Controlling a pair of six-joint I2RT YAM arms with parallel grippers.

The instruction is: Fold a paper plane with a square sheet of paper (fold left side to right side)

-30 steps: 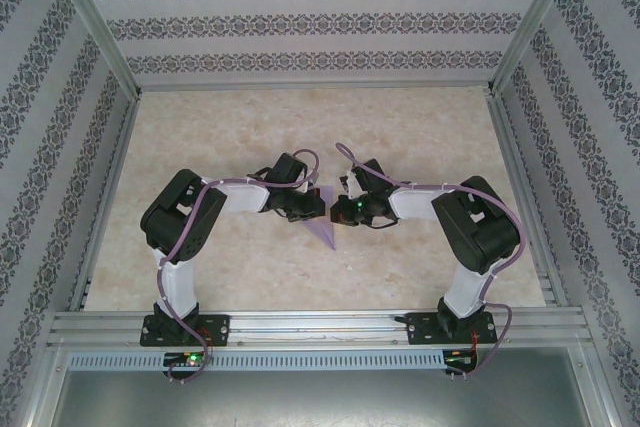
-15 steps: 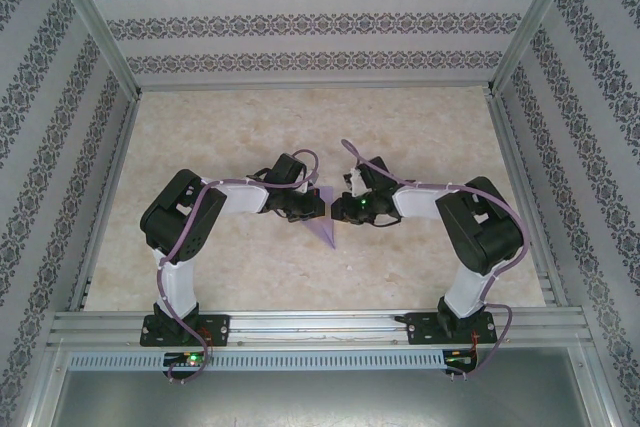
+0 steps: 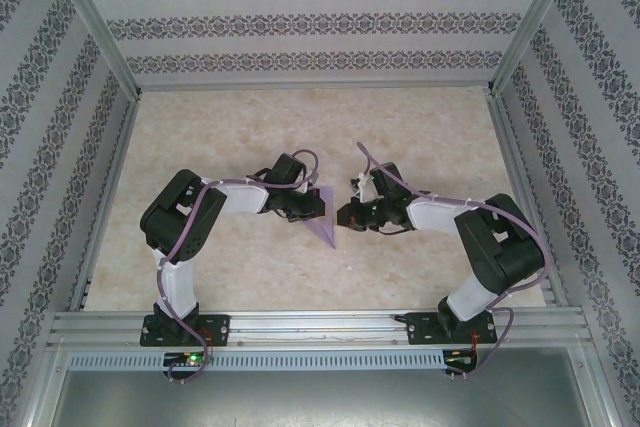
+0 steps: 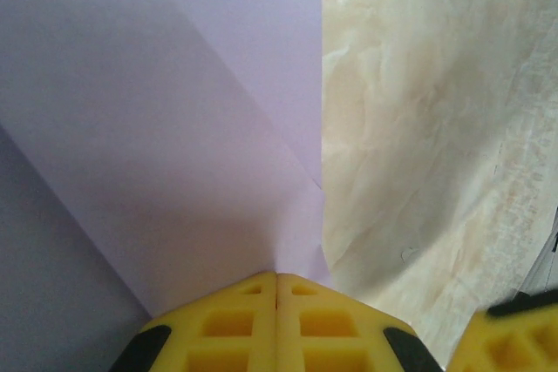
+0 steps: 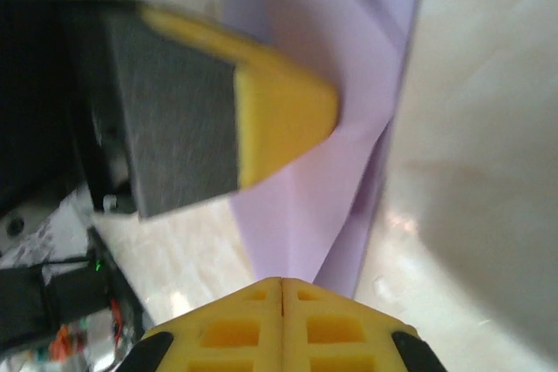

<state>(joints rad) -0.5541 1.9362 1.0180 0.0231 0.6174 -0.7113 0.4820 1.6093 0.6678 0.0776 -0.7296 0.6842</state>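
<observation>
Lavender pointed paper dart (image 3: 326,228) stays under closed left hand (image 3: 316,206); closed right hand (image 3: 343,215) has backed away, crease likely set.

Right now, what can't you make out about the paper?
- Top view: paper mostly hidden under the left gripper; folds too small.
- Left wrist: paper cut off by top and left edges.
- Right wrist: blurred; left gripper covers part of the paper.
- Whether the right gripper touches paper: its fingers hide it.
</observation>
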